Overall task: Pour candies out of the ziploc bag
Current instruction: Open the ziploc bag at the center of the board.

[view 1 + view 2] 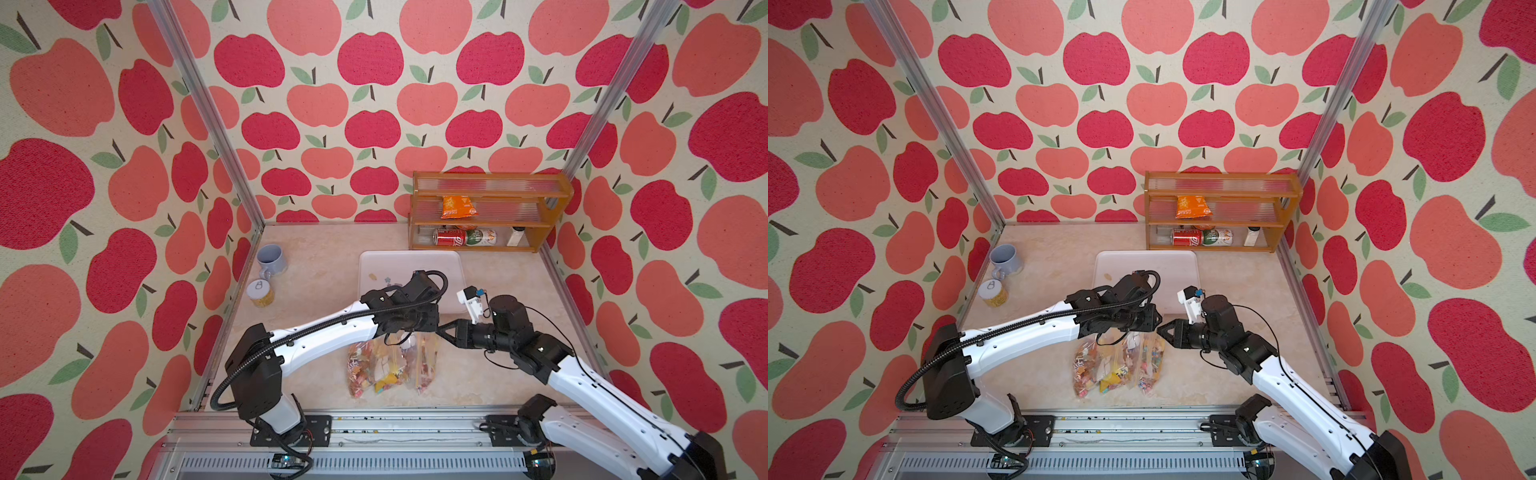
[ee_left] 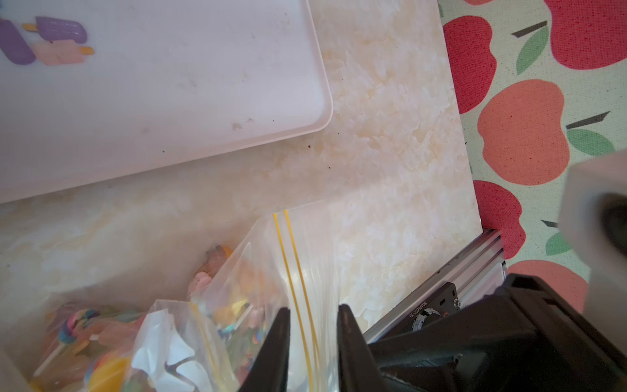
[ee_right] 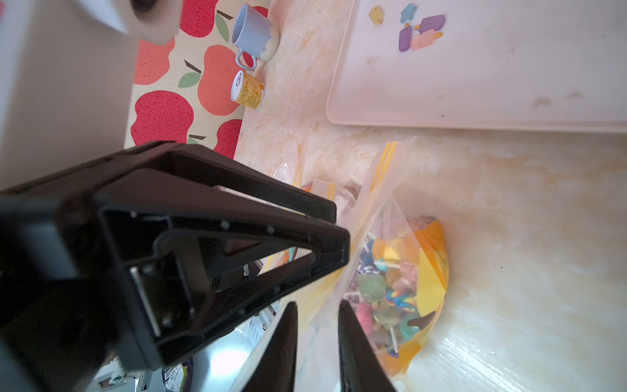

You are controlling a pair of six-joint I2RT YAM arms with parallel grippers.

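The clear ziploc bag [image 1: 392, 365] with a yellow zip strip rests on the marble tabletop, its mouth end raised toward the tray. The candies [image 3: 390, 288] fill its lower part: tiny multicoloured pieces and lollipops. My left gripper [image 2: 312, 309] straddles the zip strip [image 2: 295, 271], jaws narrow with plastic between them. My right gripper [image 3: 317, 305] stands part open at the bag's side edge close beside it, facing the left one [image 1: 441, 328]. A few candies [image 3: 420, 32] lie on the white tray [image 1: 415, 262] just beyond the bag.
A blue-grey mug [image 1: 272, 259] and a yellow can [image 1: 261, 293] stand near the left wall. At the back right, a wooden shelf [image 1: 552, 195] holds an orange snack packet [image 1: 457, 207] and drink cans [image 1: 451, 237]. An aluminium rail [image 1: 374, 428] borders the front edge.
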